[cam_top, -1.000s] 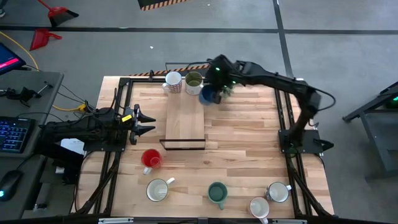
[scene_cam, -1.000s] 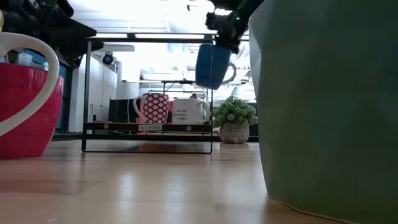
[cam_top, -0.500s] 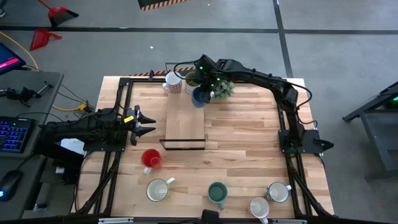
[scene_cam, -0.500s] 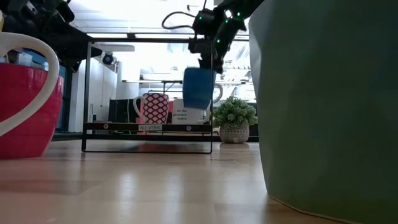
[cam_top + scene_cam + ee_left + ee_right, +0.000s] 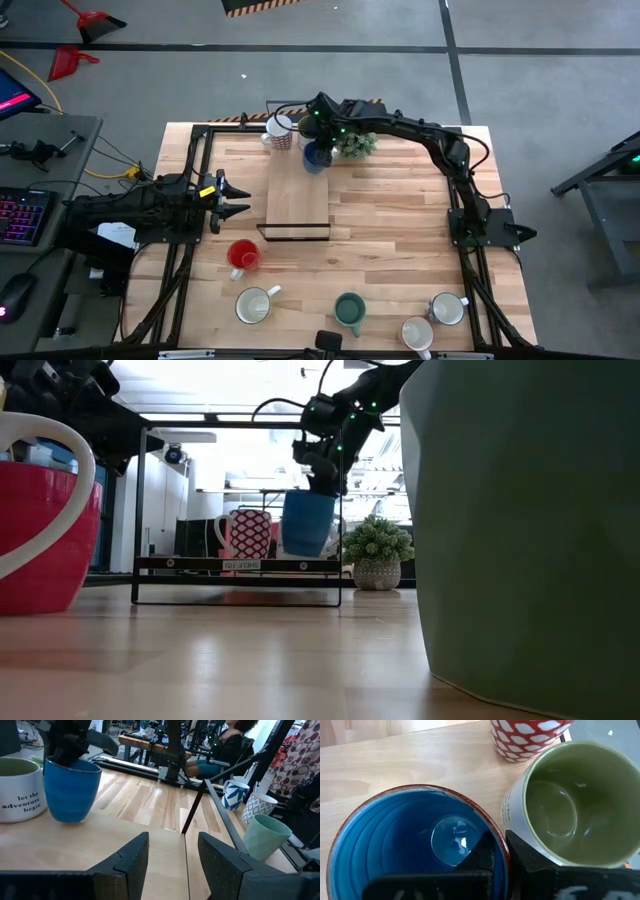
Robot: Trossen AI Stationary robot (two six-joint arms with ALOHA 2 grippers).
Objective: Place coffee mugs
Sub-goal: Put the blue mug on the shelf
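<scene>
Over the wooden surface (image 5: 400, 220) the right arm has swung across and lowered its fingers (image 5: 318, 128), clamped on the blue mug (image 5: 306, 523), almost onto the shelf (image 5: 297, 195) beside the olive-lined mug (image 5: 572, 800), so release looks near, while the left fingers (image 5: 232, 197) wait spread apart.

Board's near half (image 5: 297, 205) bare; 3 mugs (image 5: 296, 135) crowd its far end
</scene>
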